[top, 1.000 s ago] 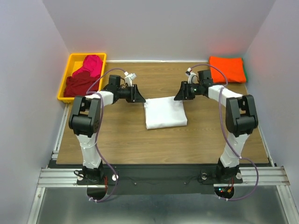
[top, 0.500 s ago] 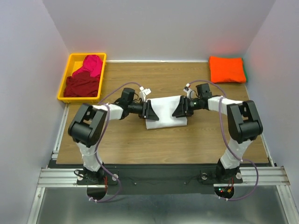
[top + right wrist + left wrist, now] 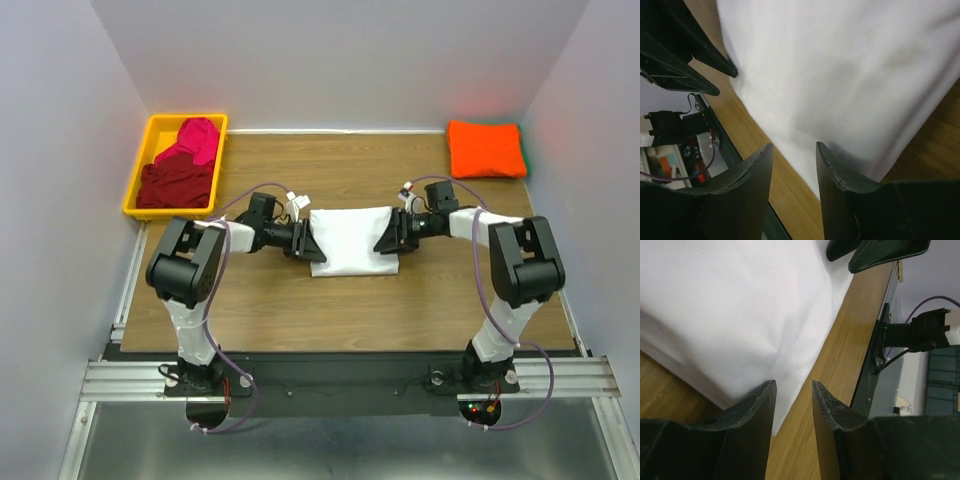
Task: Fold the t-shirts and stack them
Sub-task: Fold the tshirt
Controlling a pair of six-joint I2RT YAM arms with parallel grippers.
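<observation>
A white t-shirt lies folded in a rectangle at the middle of the table. My left gripper is low at its left edge, jaws a little apart, with the shirt's edge under and between its fingers. My right gripper is low at the shirt's right edge, jaws also apart over the cloth's edge. Neither gripper pinches the cloth. An orange t-shirt lies folded at the back right. A dark red t-shirt and a magenta t-shirt lie crumpled in the bin.
A yellow plastic bin stands at the back left corner. Bare wooden table runs between the white shirt and the arm bases. Grey walls close in the left, back and right sides.
Both grippers came from the white shirt's far corners down to its side edges. In the last half second the left gripper slid slightly left, off the cloth's top.
</observation>
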